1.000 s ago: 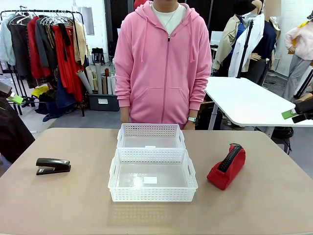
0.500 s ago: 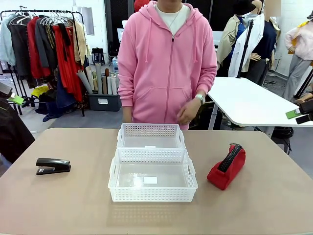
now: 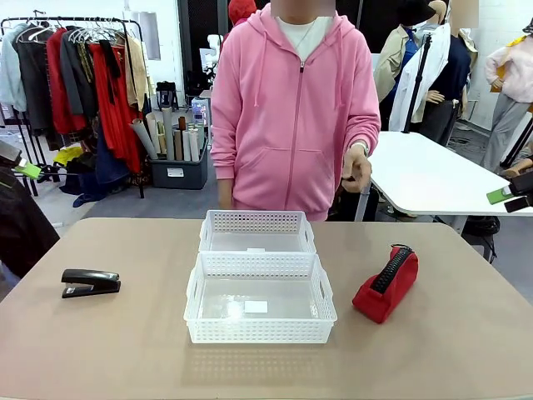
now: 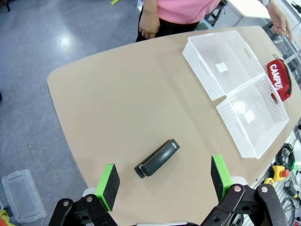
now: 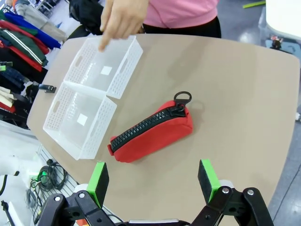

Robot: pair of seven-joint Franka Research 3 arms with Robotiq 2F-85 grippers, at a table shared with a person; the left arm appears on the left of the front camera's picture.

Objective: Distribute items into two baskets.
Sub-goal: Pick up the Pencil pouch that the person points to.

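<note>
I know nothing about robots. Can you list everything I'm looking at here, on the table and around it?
Baskets: two, white, mid-table; near basket, far basket directly behind it.
Stapler: one, black, on the table to the robot's left of the baskets.
Pouch: one, red with a black zip and white "CAMPUS" lettering, to the right of the baskets.
Table: one, tan.
Clothes rack: one, mixed colours, back left.
White table: one, back right.
Person: one, pink hoodie, far side of the table; one hand held at waist height, finger pointing.
Left end effector: one, black with green pads, open, above the stapler.
Right end effector: one, same colours, open, above the pouch.
</note>
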